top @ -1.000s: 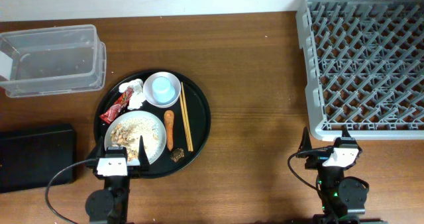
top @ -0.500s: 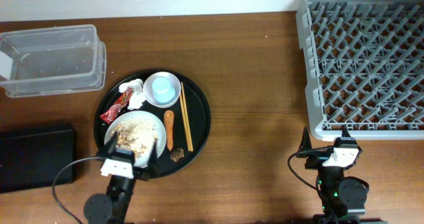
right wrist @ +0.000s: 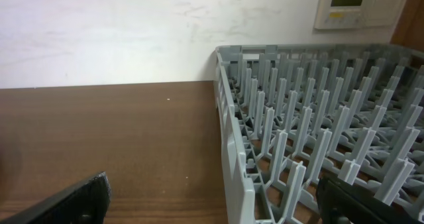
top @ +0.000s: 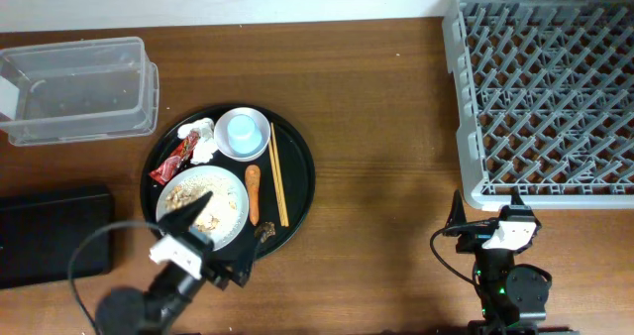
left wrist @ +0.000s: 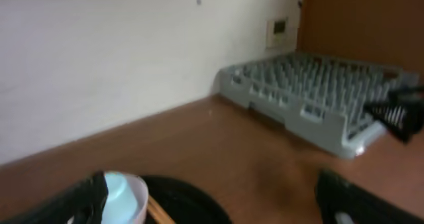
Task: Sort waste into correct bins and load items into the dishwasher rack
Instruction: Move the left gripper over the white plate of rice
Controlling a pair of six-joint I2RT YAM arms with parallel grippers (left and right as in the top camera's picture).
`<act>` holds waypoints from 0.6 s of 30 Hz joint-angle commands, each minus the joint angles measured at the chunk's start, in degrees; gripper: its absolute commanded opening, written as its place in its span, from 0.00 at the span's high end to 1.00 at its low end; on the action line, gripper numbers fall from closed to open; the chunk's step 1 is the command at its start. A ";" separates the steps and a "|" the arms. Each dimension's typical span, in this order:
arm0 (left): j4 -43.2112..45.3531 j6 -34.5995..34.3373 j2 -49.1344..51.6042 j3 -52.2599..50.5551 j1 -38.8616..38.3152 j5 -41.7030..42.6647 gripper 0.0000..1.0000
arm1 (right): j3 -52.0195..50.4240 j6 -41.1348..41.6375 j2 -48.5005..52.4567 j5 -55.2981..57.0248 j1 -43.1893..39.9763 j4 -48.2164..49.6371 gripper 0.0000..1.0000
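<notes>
The grey dishwasher rack [top: 540, 87] fills the far right corner and has no items in it yet. On the left stand the clear plastic tub [top: 79, 87] and, nearer, the flat black tray [top: 50, 236]. Just beside them, the round black tray [top: 302, 152] carries everything:
- the white plate [top: 236, 191] with rice scraps [top: 193, 188]
- the small bowl [top: 260, 142] holding the blue cup [top: 243, 130]
- the chopsticks [top: 278, 186]
- the red wrapper [top: 170, 162]
- the tissue [top: 203, 149]
- the carrot piece [top: 253, 191]
- the brown lump [top: 264, 232]

The left gripper [top: 223, 231] hovers over the plate's near edge, jaws wide, holding nothing. The right gripper [top: 485, 204] is also open and empty, just beside the rack.

I think the waste goes first. The jaws should come down on either side of one piece, without pushing the plate. No writing is readable; the wrapper's print is too small.
</notes>
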 commanded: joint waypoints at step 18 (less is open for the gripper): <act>-44.85 -12.52 51.43 40.28 -8.35 -38.77 0.01 | -0.26 -0.02 -0.48 0.72 -0.42 -0.44 0.02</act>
